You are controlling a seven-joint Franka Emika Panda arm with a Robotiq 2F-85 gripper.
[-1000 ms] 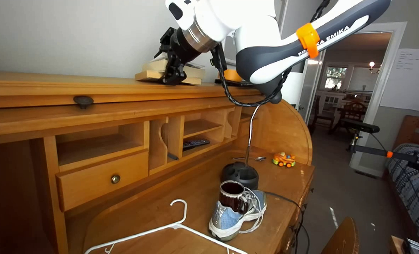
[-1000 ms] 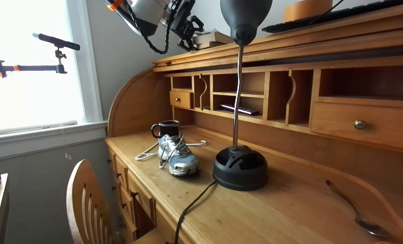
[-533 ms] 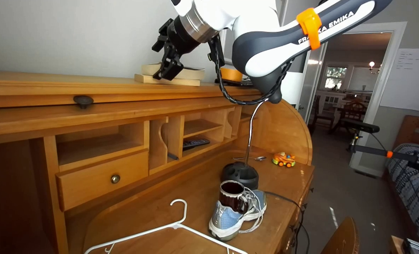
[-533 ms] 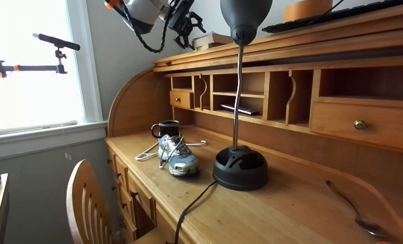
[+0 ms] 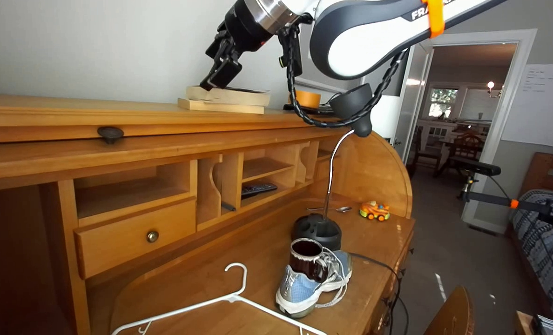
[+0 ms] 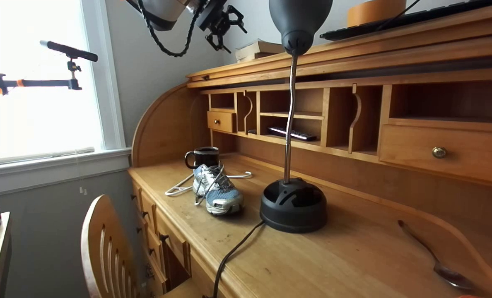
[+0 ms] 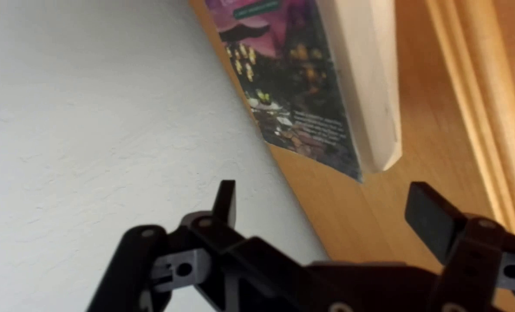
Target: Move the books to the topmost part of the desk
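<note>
The books (image 5: 239,97) lie stacked flat on the top ledge of the desk (image 5: 81,106), against the grey wall. They also show in an exterior view (image 6: 259,46), partly behind the lamp head. In the wrist view the top book (image 7: 292,82) shows a dark purplish picture cover and pale page edges. My gripper (image 5: 212,70) is open and empty, just above the near end of the stack. In an exterior view the gripper (image 6: 237,42) hangs above and beside the books. In the wrist view its spread fingers (image 7: 322,186) have only wall and ledge between them.
A black lamp (image 6: 293,207) stands on the desktop and rises past the ledge. An orange ring-like object (image 6: 376,12) and a black keyboard (image 6: 428,15) lie on the ledge. A sneaker (image 5: 300,288), a mug (image 5: 306,260), a hanger (image 5: 232,297), a spoon (image 6: 449,275) and a toy car (image 5: 374,211) are below.
My gripper has risen from around the books to above them, its fingers apart. The books stay on the ledge, and the top book now lies flat.
</note>
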